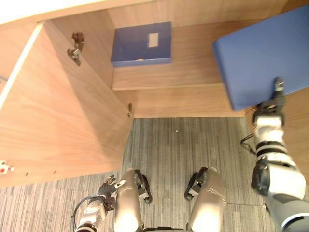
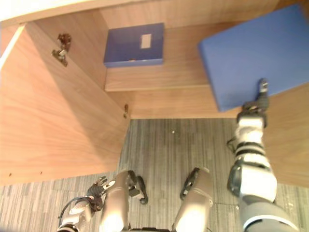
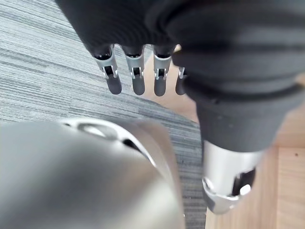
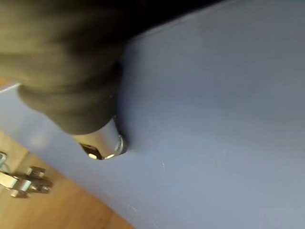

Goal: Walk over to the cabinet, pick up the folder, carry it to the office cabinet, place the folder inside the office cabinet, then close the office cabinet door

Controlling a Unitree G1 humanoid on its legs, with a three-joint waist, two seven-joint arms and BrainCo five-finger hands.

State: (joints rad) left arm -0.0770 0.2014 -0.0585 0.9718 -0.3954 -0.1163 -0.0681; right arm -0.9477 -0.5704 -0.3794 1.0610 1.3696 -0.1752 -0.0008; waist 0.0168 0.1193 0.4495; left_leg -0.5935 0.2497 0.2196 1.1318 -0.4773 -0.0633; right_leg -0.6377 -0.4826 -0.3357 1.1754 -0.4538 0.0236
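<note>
My right hand (image 1: 272, 103) holds a large blue folder (image 1: 263, 53) up in front of the open office cabinet, on its right side. The thumb (image 4: 101, 143) presses on the folder's top face (image 4: 214, 119), while the fingers are hidden beneath it. A second blue folder with a white label (image 1: 141, 43) lies flat on the cabinet's shelf (image 1: 183, 72), to the left of the held one. My left hand (image 1: 107, 186) hangs low at my side with straight fingers (image 3: 136, 71) over the carpet, holding nothing.
The cabinet's left door (image 1: 58, 111) stands wide open, swung toward me, with a metal hinge (image 1: 76, 48) near its top. A wooden panel (image 1: 297, 130) rises at the right behind my arm. Grey striped carpet (image 1: 183, 145) runs in front of the cabinet.
</note>
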